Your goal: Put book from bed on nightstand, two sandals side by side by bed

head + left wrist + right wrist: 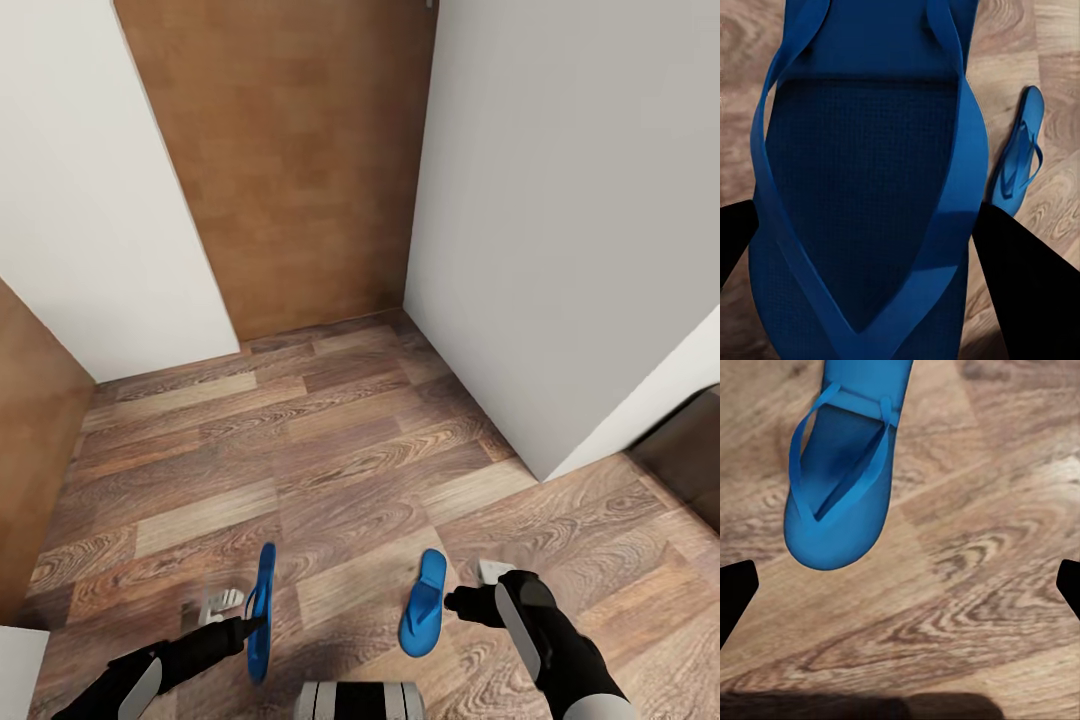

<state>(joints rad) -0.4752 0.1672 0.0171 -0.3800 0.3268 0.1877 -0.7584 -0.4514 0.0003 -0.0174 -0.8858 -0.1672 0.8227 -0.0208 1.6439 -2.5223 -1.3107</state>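
Handling sandals step. Left pincer pinching left sandal on edge above floor. Right pincer spread, empty; second sandal flat at its 9 o'clock. Next, judged: lay held sandal beside second.

Blue sandal flat on plank floor

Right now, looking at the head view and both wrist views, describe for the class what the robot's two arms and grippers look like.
Both arms are black with pale grey-white panels along the forearms. The left gripper is black with a ribbed light-grey block beside it; the right gripper is black with a small white part near it. In the wrist views the fingers appear as plain black shapes. No cables or markings can be made out.
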